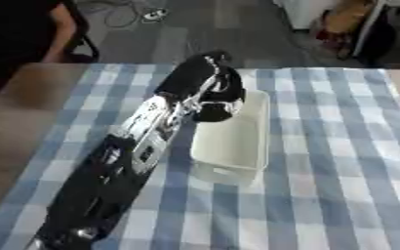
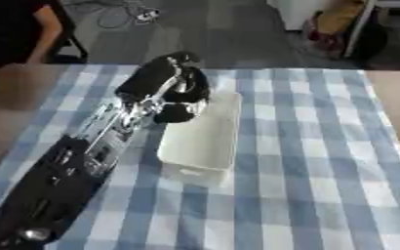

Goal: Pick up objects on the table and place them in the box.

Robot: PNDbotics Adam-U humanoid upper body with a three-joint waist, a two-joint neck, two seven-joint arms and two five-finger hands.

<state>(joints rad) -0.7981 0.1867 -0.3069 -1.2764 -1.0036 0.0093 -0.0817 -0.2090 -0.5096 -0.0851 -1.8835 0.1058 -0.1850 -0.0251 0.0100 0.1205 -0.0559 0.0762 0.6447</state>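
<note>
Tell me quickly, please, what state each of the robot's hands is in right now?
Left hand: over the far end of the white box, fingers curled downward; whether it holds anything cannot be told.
Right hand: not in view.

Only the left arm (image 1: pixel 127 161) shows up here, coming in from the lower left corner and stretching diagonally up toward the middle. It's mostly black with silver bits along the forearm. The wrist bends over at the top so the left hand (image 1: pixel 210 90) hangs with its back facing up and the fingers (image 1: pixel 213 113) curled down and inward. Can't really tell if they're wrapped around anything. The right hand isn't visible in either eye view.
</note>
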